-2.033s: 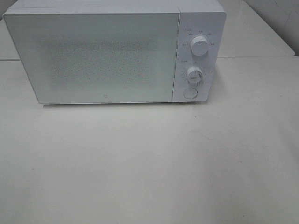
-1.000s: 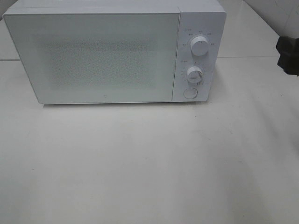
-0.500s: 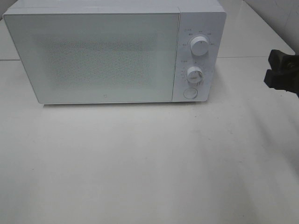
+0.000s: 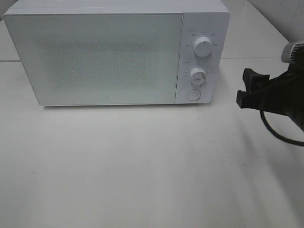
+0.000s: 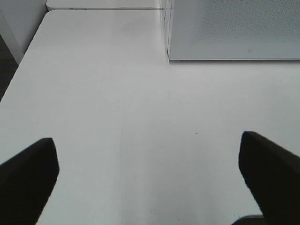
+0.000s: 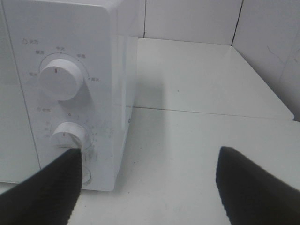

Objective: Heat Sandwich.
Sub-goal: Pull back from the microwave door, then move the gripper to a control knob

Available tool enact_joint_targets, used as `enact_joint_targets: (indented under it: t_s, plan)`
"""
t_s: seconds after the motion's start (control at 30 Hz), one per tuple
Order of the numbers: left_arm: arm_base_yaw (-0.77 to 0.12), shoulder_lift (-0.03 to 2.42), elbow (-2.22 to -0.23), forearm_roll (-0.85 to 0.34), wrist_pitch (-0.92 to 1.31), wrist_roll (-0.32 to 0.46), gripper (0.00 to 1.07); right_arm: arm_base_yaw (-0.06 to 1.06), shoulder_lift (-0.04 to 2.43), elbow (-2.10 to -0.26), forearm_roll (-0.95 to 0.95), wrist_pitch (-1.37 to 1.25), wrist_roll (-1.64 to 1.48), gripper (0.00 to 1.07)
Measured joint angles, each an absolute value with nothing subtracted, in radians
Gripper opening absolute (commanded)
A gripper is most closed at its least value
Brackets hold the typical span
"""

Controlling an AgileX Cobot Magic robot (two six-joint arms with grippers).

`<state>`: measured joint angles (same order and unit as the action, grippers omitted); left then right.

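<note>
From the high view, we see a white microwave (image 4: 116, 52) at the back edge of the white counter (image 4: 142, 166). Its door is shut and its control panel is on the right. The right gripper (image 4: 244, 89) shows at the counter's right edge. It is black, its fingers are apart with nothing between them, and it points toward the panel side of the microwave, near it but not touching.

In the left wrist view, the left gripper (image 5: 150, 183) hangs over bare counter (image 5: 117, 108) with its fingers (image 5: 28, 180) spread wide, holding nothing. A lower corner of the microwave (image 5: 234, 28) lies ahead, and a dark floor (image 5: 4, 51) shows past the counter's side edge.

In the right wrist view, the right gripper (image 6: 150, 187) faces the microwave's panel with its fingers (image 6: 253, 187) apart. We see the upper knob (image 6: 58, 78) and the lower knob (image 6: 69, 135), with one finger just in front of the panel below the lower knob. White wall tiles (image 6: 187, 18) close the room behind the counter.

No view shows the sandwich, so we cannot tell where it is, which way it points or how its long axis lies.
</note>
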<state>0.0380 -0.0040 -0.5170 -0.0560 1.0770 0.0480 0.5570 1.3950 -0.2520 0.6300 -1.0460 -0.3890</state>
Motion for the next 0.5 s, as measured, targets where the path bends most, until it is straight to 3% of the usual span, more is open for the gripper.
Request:
enact_joint_targets:
  t_s: [0.23, 0.5]
  plan:
    - [0.038, -0.004, -0.517, -0.056, 1.077, 0.048, 1.0, 0.703, 1.524, -0.3, 0.782, -1.137, -0.391, 0.76]
    - [0.038, -0.004, -0.517, -0.056, 1.077, 0.048, 1.0, 0.777, 1.636, -0.388, 0.844, -1.144, -0.402, 0.76]
